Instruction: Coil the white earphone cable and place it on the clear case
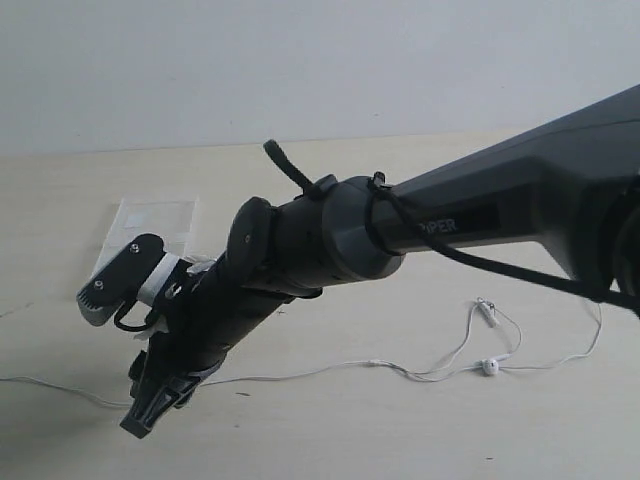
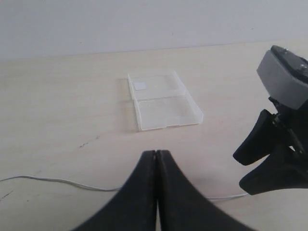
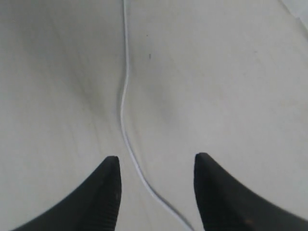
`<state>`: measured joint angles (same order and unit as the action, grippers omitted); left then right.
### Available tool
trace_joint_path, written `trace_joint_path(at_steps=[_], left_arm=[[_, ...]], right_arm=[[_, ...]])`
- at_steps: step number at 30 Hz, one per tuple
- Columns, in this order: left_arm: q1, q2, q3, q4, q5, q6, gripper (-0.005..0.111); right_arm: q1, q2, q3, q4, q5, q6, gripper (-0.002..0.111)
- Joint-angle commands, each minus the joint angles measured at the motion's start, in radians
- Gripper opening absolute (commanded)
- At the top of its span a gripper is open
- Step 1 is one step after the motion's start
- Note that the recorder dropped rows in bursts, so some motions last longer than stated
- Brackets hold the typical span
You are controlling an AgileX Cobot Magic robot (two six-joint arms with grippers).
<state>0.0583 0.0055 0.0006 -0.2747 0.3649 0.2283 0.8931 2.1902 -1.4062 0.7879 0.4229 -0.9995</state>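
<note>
The white earphone cable (image 1: 330,369) lies stretched across the table, with an earbud (image 1: 489,367) and a small inline remote (image 1: 487,312) at the right. The clear case (image 2: 161,101) lies open and flat on the table; in the exterior view the right arm partly hides the case (image 1: 150,218). My right gripper (image 3: 156,161) reaches across to the left and hangs open low over the table, the cable (image 3: 126,96) running between its fingers untouched. My left gripper (image 2: 156,153) is shut on nothing, short of the case, with the cable (image 2: 57,181) passing under it.
The right arm (image 1: 450,215) spans the scene from the right edge down to the left front. Its gripper (image 2: 269,159) also shows in the left wrist view, well apart from the left fingers. A pale wall stands behind the table.
</note>
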Motion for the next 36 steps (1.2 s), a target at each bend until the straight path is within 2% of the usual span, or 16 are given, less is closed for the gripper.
trace_joint_path(at_steps=[1, 10, 15, 18, 36], left_arm=[[0.001, -0.006, -0.001, -0.007, -0.005, 0.005, 0.0], [0.001, -0.006, -0.001, -0.007, -0.005, 0.005, 0.0], [0.001, -0.006, -0.001, -0.007, -0.005, 0.005, 0.0], [0.001, -0.006, -0.001, -0.007, -0.005, 0.005, 0.0], [0.001, -0.006, -0.001, -0.007, -0.005, 0.005, 0.0]], right_arm=[[0.002, 0.007, -0.03, -0.048, 0.068, 0.034, 0.047], [0.035, 0.02, -0.089, -0.107, 0.073, 0.117, 0.047], [0.06, 0.06, -0.149, -0.294, 0.088, 0.31, 0.047], [0.06, 0.081, -0.176, -0.378, 0.121, 0.361, 0.047], [0.06, 0.121, -0.186, -0.4, 0.122, 0.372, 0.047]])
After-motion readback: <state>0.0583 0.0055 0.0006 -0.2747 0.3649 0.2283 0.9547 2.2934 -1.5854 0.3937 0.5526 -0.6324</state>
